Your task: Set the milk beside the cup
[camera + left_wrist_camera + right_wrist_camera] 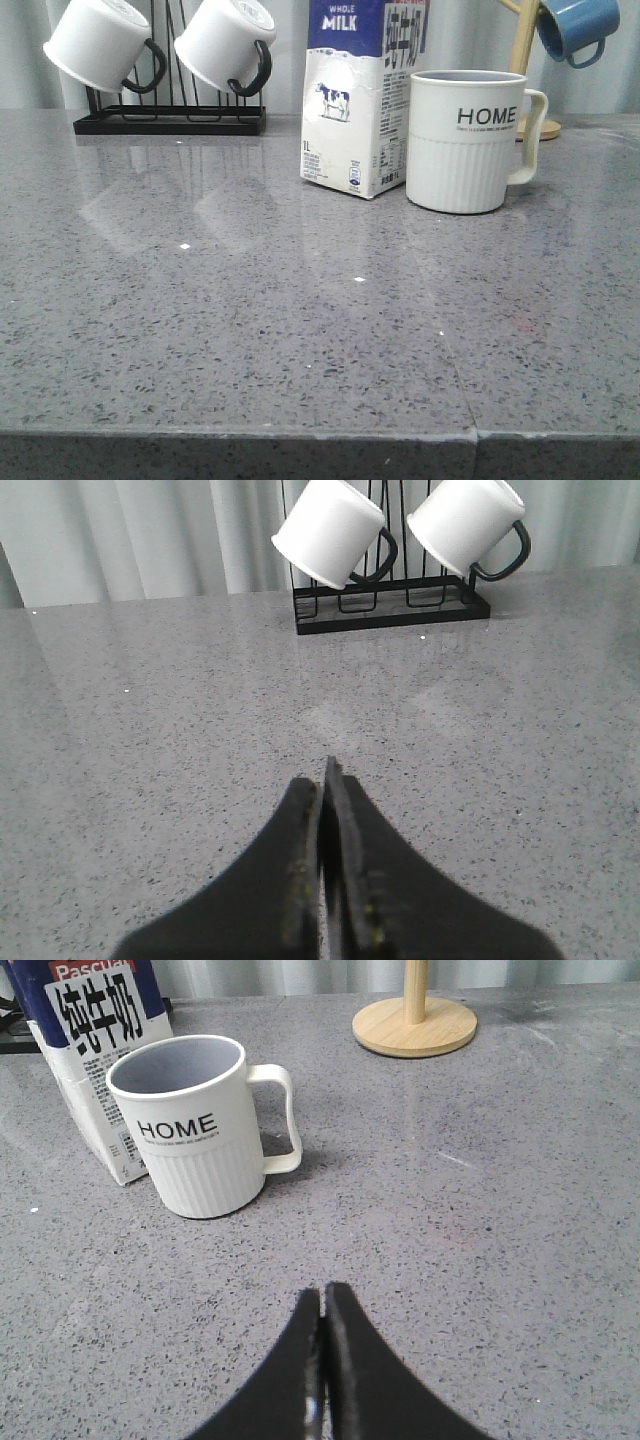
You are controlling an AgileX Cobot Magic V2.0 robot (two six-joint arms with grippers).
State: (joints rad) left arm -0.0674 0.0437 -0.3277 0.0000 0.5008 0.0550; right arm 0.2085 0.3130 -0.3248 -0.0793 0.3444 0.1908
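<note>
The milk carton [362,95], white with a blue top and a cow picture, stands upright on the grey counter, touching or just beside the left of the white HOME cup [468,140], whose handle points right. Both also show in the right wrist view, the carton [95,1070] behind the cup [195,1125]. My right gripper [324,1293] is shut and empty, well above the counter in front of the cup. My left gripper [322,775] is shut and empty over bare counter. Neither gripper shows in the front view.
A black wire rack [170,122] at the back left holds two plain white mugs [100,42] with black handles; it also shows in the left wrist view [390,610]. A wooden stand [414,1022] at the back right carries a blue mug [577,28].
</note>
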